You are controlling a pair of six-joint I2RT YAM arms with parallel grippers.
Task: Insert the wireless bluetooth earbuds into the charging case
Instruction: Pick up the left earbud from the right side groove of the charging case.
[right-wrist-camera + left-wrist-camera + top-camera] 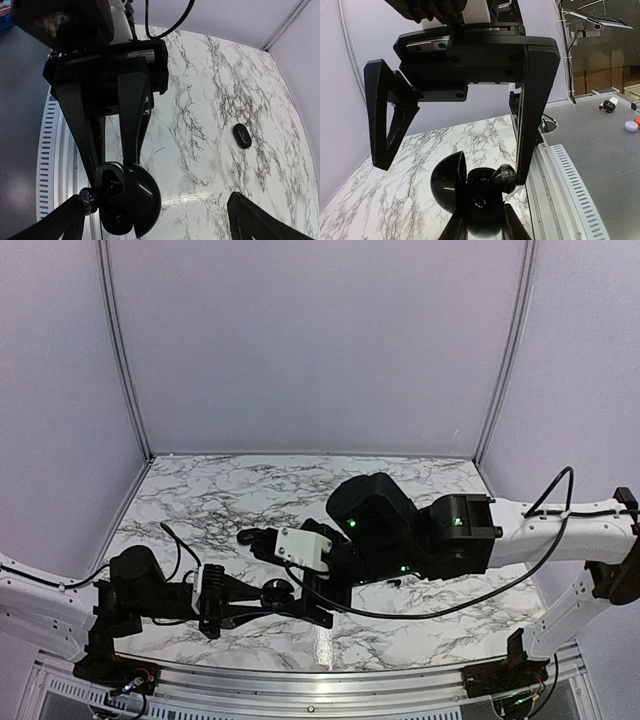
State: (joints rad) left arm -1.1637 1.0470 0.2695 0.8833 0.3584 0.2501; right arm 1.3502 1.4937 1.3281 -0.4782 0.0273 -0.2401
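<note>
Earbud (242,135) lying loose on surface (210,90), looking light, glossy, slippery; pinching across its narrow width seems best. Left gripper (115,170) clamping the open case (125,200), right gripper (451,167) gaping wide.

White marble-look table (200,500) w/ one small black earbud (242,135) lying on it

One table (200,490), one case (470,197), two earbuds (504,176) (that one at the case's rim, the other earbud (242,135) loose on the marble), and two grippers: left gripper (116,172), right gripper (452,167).
</note>
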